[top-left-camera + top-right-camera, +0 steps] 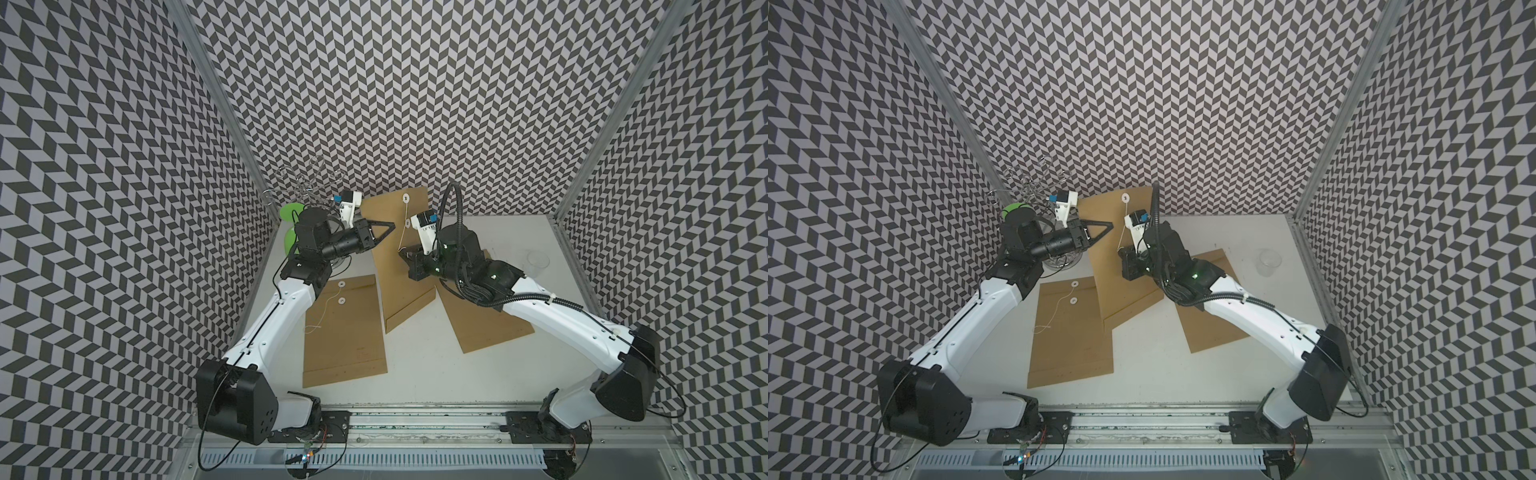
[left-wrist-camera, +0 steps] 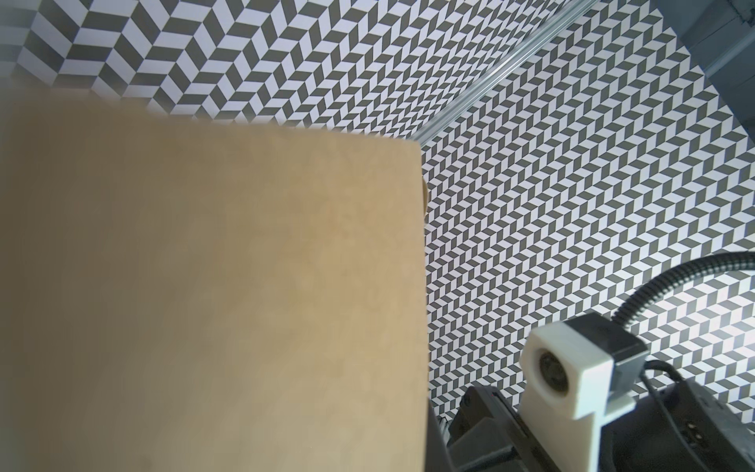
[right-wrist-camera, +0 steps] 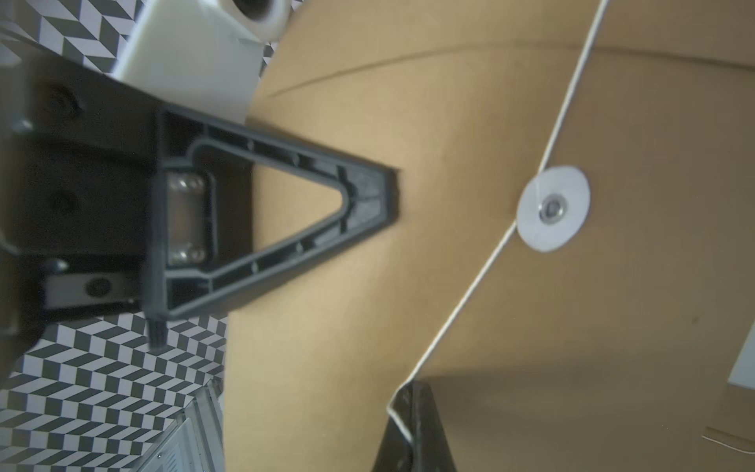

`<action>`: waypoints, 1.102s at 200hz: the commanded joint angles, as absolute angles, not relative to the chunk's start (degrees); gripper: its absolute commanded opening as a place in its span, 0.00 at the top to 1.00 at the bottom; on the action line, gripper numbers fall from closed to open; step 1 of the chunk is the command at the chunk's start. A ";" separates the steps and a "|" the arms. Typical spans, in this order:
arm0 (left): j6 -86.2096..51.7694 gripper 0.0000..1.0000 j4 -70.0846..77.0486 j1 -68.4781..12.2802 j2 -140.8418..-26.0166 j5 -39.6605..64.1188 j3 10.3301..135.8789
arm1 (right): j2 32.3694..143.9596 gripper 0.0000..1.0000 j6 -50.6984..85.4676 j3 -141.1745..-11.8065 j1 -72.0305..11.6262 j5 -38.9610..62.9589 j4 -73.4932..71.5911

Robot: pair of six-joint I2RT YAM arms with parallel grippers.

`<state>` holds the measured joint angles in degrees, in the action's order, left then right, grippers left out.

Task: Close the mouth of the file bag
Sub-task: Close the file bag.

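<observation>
Over at the left, passes a spare bag (image 1: 345, 332) lying flat on the table (image 1: 415, 374), then clamps down with the left gripper (image 1: 390, 226) — fingers closed on the left edge of the file bag (image 1: 399, 291), raised and tilted mid-table with its flap folded down over the mouth. Holds the white string (image 3: 470, 294) straight past the white disc (image 3: 553, 208) with the right gripper (image 3: 406, 404), pinched shut on it. Finishes right with a brown bag (image 1: 486, 324) under the right arm (image 1: 561, 316) — and a clear cup (image 1: 538, 262) near the table's edge.
</observation>
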<state>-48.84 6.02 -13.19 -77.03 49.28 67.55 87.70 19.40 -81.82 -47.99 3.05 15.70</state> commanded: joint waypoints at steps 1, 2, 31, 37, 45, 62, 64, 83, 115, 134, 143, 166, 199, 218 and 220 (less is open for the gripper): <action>-47.92 1.00 8.61 -12.83 -76.99 50.79 69.80 | 85.92 1.00 20.08 -80.80 -48.14 4.04 12.62; -47.91 1.00 8.66 -12.83 -76.99 50.80 69.83 | 85.94 1.00 20.10 -80.78 -48.15 4.04 12.59; -47.83 1.00 8.53 -12.75 -76.89 50.95 70.04 | 85.89 1.00 20.05 -81.01 -47.99 4.21 12.18; -47.77 1.00 8.53 -12.74 -76.79 51.04 70.06 | 85.94 1.00 20.04 -80.99 -47.94 4.22 12.22; -47.71 1.00 8.39 -12.75 -76.72 51.14 70.26 | 85.88 1.00 20.05 -80.81 -47.87 4.24 12.16; -47.59 1.00 8.09 -12.59 -76.55 51.48 70.78 | 85.84 1.00 19.95 -79.89 -47.47 4.56 12.04; -47.62 1.00 8.09 -12.57 -76.42 51.54 70.80 | 85.86 1.00 20.00 -79.76 -47.33 4.61 12.04; -47.57 1.00 8.00 -12.39 -76.05 52.17 71.39 | 85.57 1.00 20.37 -78.13 -46.31 5.63 11.40; -48.07 1.00 8.54 -12.30 -75.59 54.06 71.98 | 85.60 1.00 20.74 -76.39 -44.37 7.15 10.33; -48.38 1.00 8.96 -12.30 -75.32 55.31 71.99 | 86.09 1.00 20.86 -76.20 -42.93 8.15 9.87; -48.42 1.00 9.09 -12.30 -75.17 55.82 71.94 | 86.26 1.00 20.68 -76.15 -42.08 8.41 9.68; -48.92 1.00 9.86 -12.30 -74.55 57.39 71.40 | 86.74 1.00 19.72 -76.79 -39.65 8.70 10.28; -51.13 1.00 12.83 -12.30 -73.91 59.75 69.76 | 87.54 1.00 17.97 -78.16 -36.39 7.54 11.47; -51.67 1.00 13.51 -12.28 -73.49 60.48 69.22 | 87.73 1.00 16.91 -79.16 -35.35 5.54 12.29; -51.81 1.00 13.64 -12.34 -73.44 60.49 69.18 | 87.72 1.00 16.84 -79.36 -35.29 5.34 12.34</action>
<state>-50.24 9.10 -12.45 -75.92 57.39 69.63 87.29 18.83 -76.69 -36.47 7.81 13.76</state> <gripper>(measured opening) 0.054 0.047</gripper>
